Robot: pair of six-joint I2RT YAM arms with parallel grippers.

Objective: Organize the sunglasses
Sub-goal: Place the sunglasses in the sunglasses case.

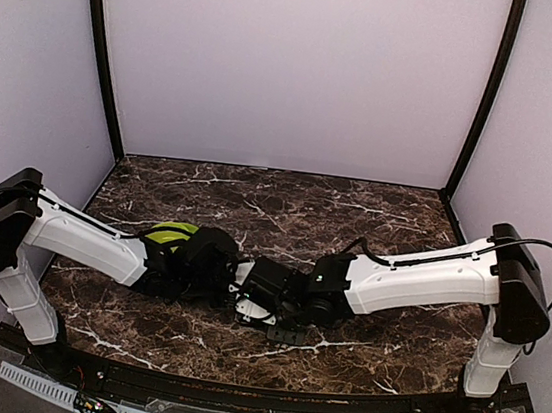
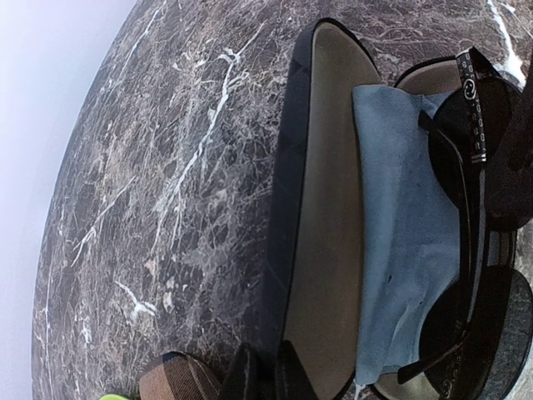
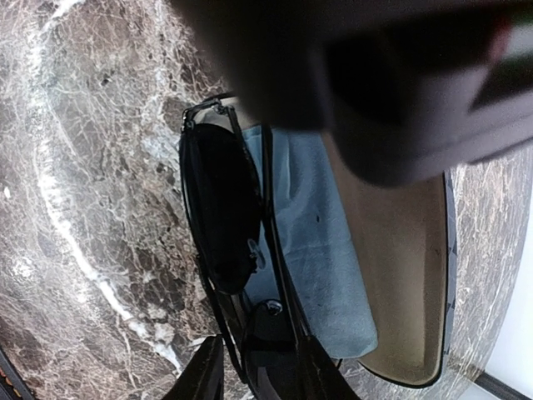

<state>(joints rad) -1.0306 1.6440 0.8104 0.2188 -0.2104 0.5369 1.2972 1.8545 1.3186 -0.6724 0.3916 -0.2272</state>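
Both arms meet at mid tabletop (image 1: 357, 206), wrists nose to nose. One pair of sunglasses (image 3: 221, 200) is in sight, with a black wire frame and dark lenses. It lies half in an open case (image 2: 321, 208), with one lens over the edge of a light blue cloth (image 2: 400, 217) spread on the tan lining and the frame running along the case's length. Noted on the right jaws: partly open and still closing on the sunglasses at one end. The right wrist view shows the two fingers (image 3: 204, 375) either side of the near lens and hinge, with dark frame filling the gap between them. The far lens lies clear ahead of the fingertips. Noted on the left jaws: pinched almost together on the case's black rim at its near end, fingers (image 2: 244, 382) either side of the edge. The sunglasses lie well across the case from them, beyond the cloth, and are not touched by them. Just beside the left fingers sits a brown striped rounded object (image 2: 179, 382) on the marble, only partly in frame. Writing: the temple arm (image 2: 476, 108) carries a small round white emblem at the hinge and a row of pale marks along its length. A second round emblem sits near the other hinge; none is legible. In the top view the sunglasses are hidden beneath the wrists.
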